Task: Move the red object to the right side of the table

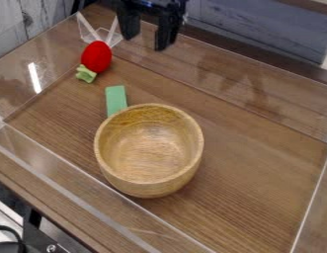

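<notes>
The red object (95, 56) is a small rounded toy fruit with a light-green leafy end, lying at the far left of the wood-grain table (245, 138). My black gripper (147, 32) hangs open just to its right and a little behind it, fingers pointing down with nothing between them. A gap separates the nearest finger from the fruit.
A wooden bowl (150, 148) sits in the middle front of the table. A flat green strip (116, 100) lies just behind the bowl's left rim. Low clear acrylic walls (139, 220) border the tabletop.
</notes>
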### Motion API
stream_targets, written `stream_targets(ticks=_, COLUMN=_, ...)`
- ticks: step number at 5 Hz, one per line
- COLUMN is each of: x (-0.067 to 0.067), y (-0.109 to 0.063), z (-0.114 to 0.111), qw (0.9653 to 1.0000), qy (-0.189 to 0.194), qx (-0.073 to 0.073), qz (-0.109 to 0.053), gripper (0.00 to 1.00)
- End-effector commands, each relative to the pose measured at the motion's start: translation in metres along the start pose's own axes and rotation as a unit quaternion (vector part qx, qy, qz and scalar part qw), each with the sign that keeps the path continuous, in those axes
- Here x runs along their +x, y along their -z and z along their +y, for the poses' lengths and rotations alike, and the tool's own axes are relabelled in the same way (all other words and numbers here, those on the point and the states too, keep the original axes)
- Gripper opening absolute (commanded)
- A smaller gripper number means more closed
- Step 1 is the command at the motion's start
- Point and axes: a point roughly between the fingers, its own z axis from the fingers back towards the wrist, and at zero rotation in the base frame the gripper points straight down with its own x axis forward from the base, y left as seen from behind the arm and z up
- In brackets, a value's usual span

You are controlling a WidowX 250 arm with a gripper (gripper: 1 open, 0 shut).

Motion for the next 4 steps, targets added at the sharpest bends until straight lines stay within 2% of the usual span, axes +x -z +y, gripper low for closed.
stream_targets(ticks=1, x=0.012, y=-0.016, z=0.043, qw=0.9995, qy=0.009, qx=0.01, qz=-0.029, gripper=1.0)
stream_targets(ticks=2, x=0.019, y=-0.009, z=0.068, qw=0.9995, qy=0.019, qx=0.011, qz=-0.021, gripper=1.0)
stream_targets(ticks=4, x=0.044, y=0.006, z=0.091, qw=0.9995, qy=0.032, qx=0.007, qz=-0.006, gripper=1.0)
